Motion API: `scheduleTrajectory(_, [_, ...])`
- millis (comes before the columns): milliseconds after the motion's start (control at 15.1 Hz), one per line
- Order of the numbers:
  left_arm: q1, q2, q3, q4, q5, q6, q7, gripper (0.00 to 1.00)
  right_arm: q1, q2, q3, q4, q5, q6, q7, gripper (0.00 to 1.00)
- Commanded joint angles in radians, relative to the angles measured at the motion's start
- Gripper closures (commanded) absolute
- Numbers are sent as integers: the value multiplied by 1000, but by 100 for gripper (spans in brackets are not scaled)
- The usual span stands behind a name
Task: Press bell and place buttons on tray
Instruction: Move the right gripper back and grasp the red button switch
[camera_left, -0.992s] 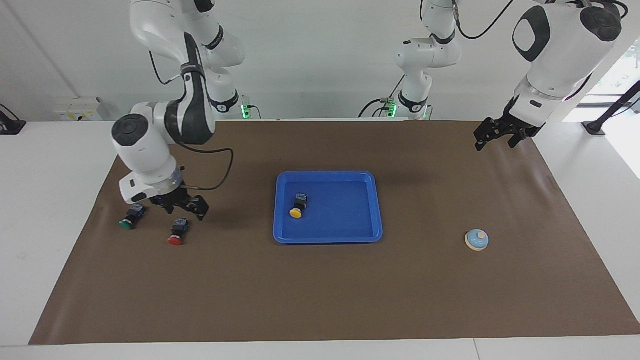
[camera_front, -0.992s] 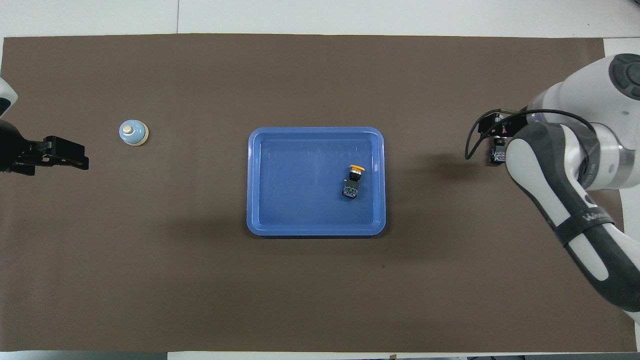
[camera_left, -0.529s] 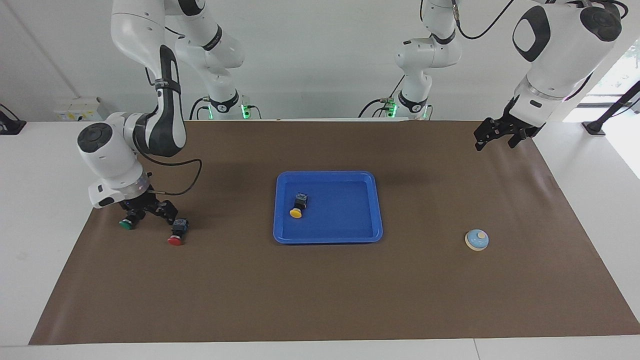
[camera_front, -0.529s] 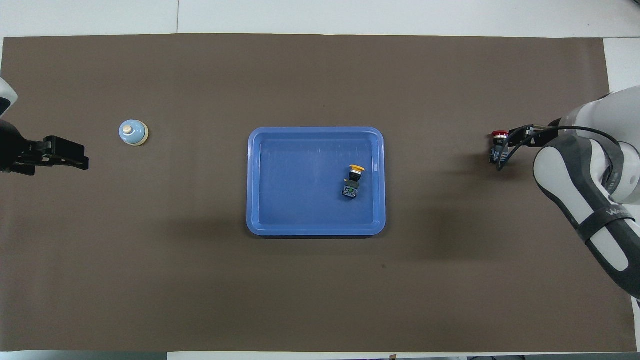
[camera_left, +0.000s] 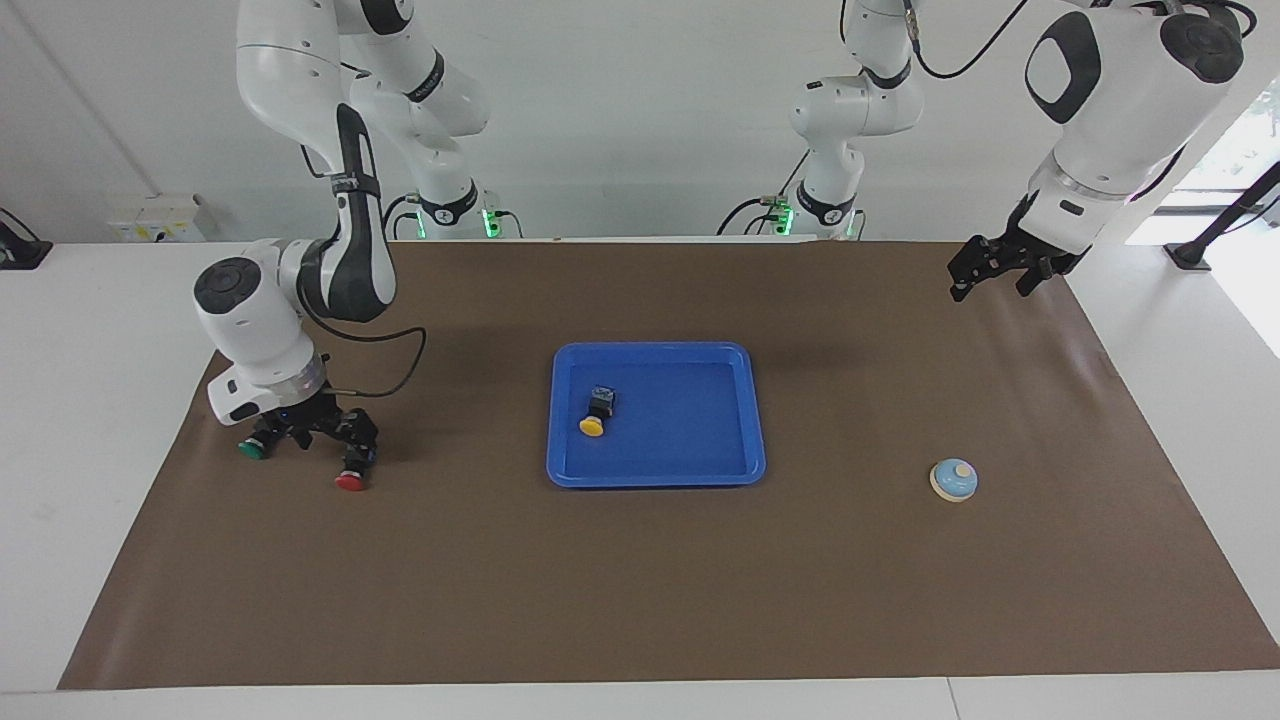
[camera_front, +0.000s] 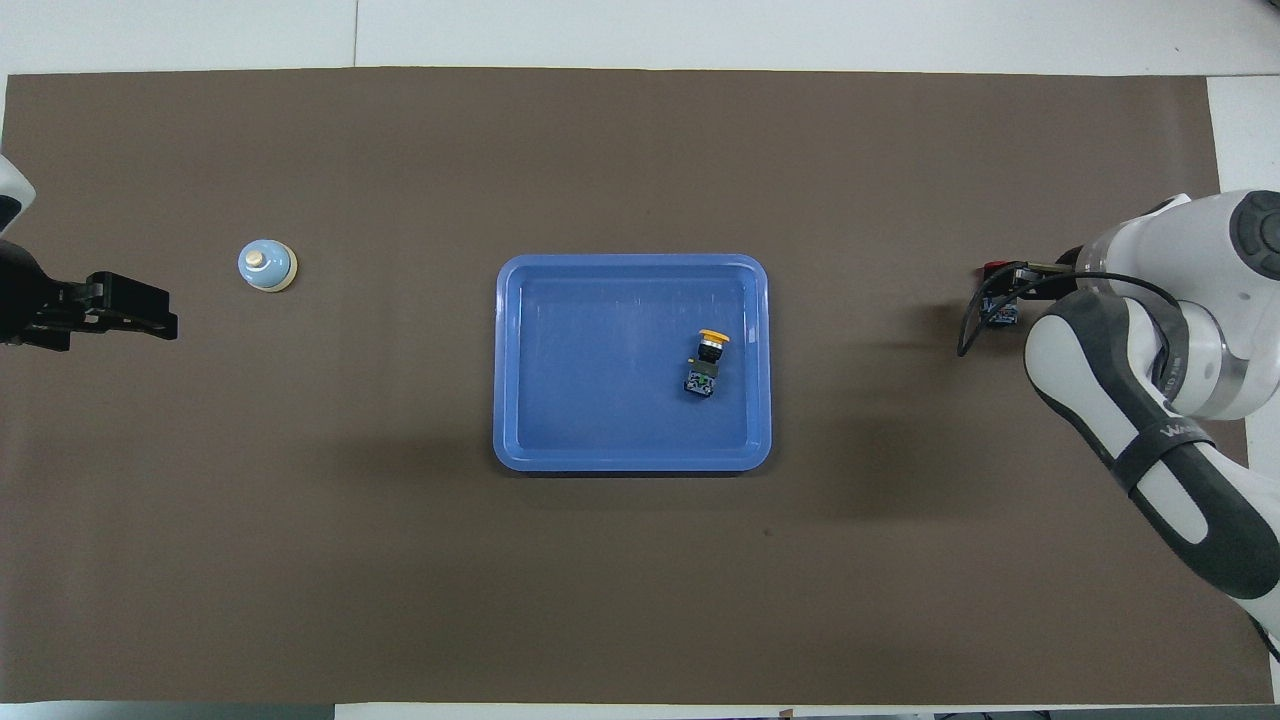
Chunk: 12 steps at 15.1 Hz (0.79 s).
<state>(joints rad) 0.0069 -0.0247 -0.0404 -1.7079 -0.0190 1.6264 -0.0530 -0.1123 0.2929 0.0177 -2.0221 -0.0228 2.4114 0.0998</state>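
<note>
Buttons: three, yellow button (camera_left: 596, 411) in tray (camera_left: 655, 476), right gripper (camera_left: 313, 438) low, released between green button (camera_left: 253, 448) and red button (camera_left: 352, 478); left gripper (camera_left: 994, 270) released, waiting aloft.

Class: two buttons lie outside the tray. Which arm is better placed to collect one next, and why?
Likely the right: the right gripper hangs open low over the green button and red button. The left gripper waits, raised, at the bell's end.

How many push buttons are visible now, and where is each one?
3. The yellow button lies in the tray. The red button and green button lie on the mat, under the right claw.
</note>
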Motion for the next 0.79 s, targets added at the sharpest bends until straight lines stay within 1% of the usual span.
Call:
scheduleTrajectory(0, [1,-15,1,-4,13,-7,-10,0,2,3,4,-41,-12,63,4,0])
scheduleTrajectory(265, [1,-15,1,-4,13,-7,-10,0,0,17,5,-53,-12,90,4,1])
scheduleTrajectory(331, [1,-15,1,-4,13,-7,-10,0,0,17,5,-56,-12,94,3,15])
scheduleTrajectory(397, [1,-15,1,-4,13,-7,-10,0,0,17,5,-69,-12,95,-8,41])
scheduleTrajectory(463, [1,-15,1,-4,13,-7,-8,0,2,15,5,-69,-12,95,-8,75])
scheduleTrajectory(529, [1,-15,1,-4,13,-7,-10,0,3,15,5,-69,-12,94,-9,100])
scheduleTrajectory(728, [1,-15,1,-4,13,-7,-10,0,9,15,8,-61,-12,75,-54,100])
